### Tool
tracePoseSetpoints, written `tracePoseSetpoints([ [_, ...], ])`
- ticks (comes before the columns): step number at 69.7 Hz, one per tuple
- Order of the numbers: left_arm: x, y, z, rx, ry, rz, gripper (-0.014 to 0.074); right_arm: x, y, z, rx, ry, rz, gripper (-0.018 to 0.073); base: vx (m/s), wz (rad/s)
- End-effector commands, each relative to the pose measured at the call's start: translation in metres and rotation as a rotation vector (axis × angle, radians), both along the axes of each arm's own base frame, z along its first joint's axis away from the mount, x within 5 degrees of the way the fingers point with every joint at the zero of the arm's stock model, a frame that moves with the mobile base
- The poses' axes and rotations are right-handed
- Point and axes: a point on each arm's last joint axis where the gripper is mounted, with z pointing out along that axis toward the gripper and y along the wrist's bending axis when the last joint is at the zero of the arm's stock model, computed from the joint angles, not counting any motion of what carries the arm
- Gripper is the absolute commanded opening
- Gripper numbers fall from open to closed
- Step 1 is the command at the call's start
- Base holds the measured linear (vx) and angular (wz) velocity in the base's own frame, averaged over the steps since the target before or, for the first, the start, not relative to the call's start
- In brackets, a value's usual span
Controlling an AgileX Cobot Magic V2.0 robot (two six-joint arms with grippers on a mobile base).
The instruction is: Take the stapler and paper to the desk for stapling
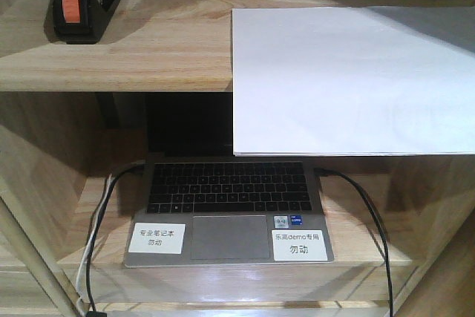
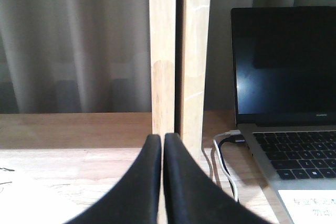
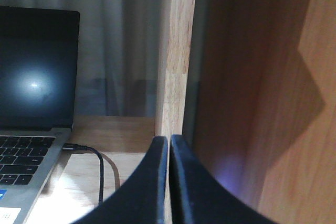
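The black stapler [image 1: 80,7] with an orange-red patch sits at the far left of the upper wooden shelf [image 1: 148,57]. The white paper [image 1: 349,79] lies on the same shelf at the right and overhangs its front edge. The desk is out of view. My left gripper [image 2: 162,141] is shut and empty, level with the lower shelf, in front of a wooden upright. My right gripper [image 3: 168,142] is shut and empty, facing the upright at the shelf's right side. Neither gripper shows in the front view.
An open laptop [image 1: 226,209] with two white labels sits on the lower shelf [image 1: 371,250], cables plugged in at both sides. It shows in the left wrist view [image 2: 286,77] and right wrist view [image 3: 34,72]. Wooden uprights [image 2: 181,51] and a side panel [image 3: 262,87] stand close.
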Motion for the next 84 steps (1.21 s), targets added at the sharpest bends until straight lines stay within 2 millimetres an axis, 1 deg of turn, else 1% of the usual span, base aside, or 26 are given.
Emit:
tracePoseSetpoints([
  [1,-0.0006,0.0004,0.0042,-0.019,-0.079,0.004,-0.0006,-0.0004,-0.0003,0.0066,-0.014,-0.078,-0.006,-0.0006,0.00,0.00],
  [77,-0.0006,0.0004,0.0042,-0.019,-0.079,0.004,-0.0006,-0.0004,-0.0003,0.0067,-0.019,-0.079,-0.006,-0.0006,0.00,0.00],
  [84,-0.0006,0.0004,0.0042,-0.019,-0.079,0.004,-0.0006,-0.0005,-0.0003,0.0086,-0.019,-0.099,-0.006,-0.0006,0.00,0.00],
])
